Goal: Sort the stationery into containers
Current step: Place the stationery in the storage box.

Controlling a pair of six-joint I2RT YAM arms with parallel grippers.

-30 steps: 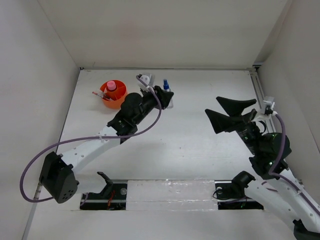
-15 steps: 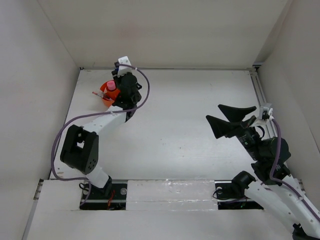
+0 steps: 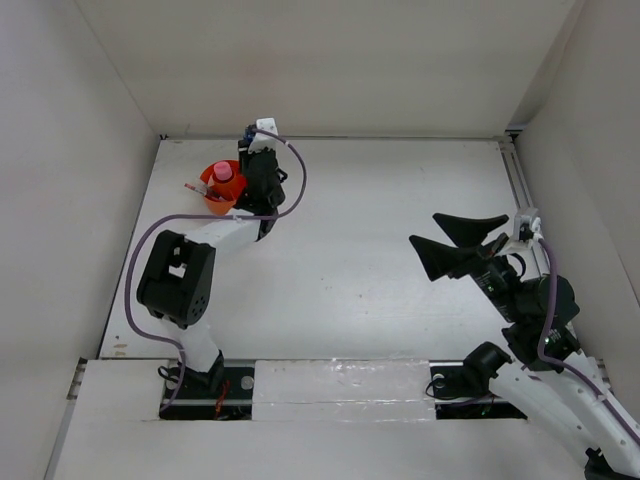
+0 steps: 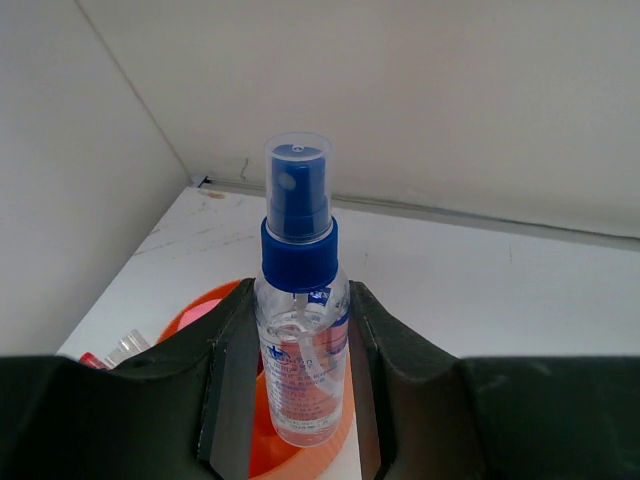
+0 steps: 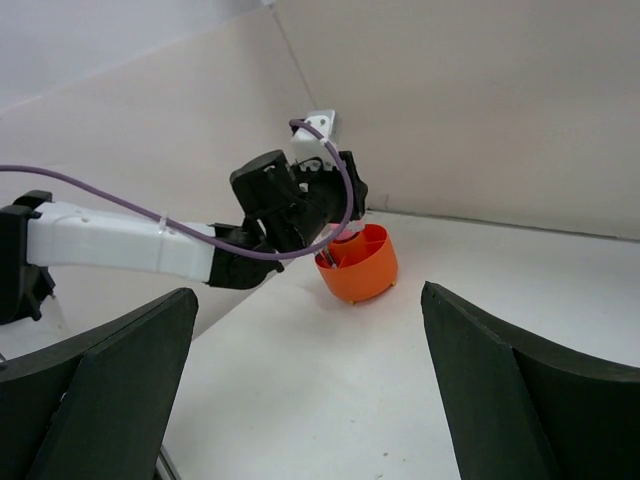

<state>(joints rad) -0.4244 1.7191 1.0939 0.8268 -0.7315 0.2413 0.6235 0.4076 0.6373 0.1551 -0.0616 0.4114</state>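
My left gripper (image 4: 300, 375) is shut on the clear blue-capped bottle (image 4: 299, 340), holding it upright between both fingers. The bottle's base hangs over the rim of the round orange tub (image 4: 318, 452). From above, the left gripper (image 3: 249, 150) sits at the right edge of the tub (image 3: 212, 203). A pink-capped bottle (image 3: 222, 174) stands in the tub and a red pen (image 3: 192, 187) sticks out over its left side. My right gripper (image 3: 446, 240) hovers open at the right with nothing in it. In the right wrist view the tub (image 5: 362, 268) lies far ahead of the right gripper (image 5: 310, 400).
White walls enclose the table on the left, back and right. The tub stands close to the back left corner. The left arm (image 5: 150, 245) stretches along the left side. A metal rail (image 3: 518, 185) runs by the right wall.
The left arm has swung left from the table's back middle to the tub, carrying the blue-capped bottle. The right arm has shifted only slightly.
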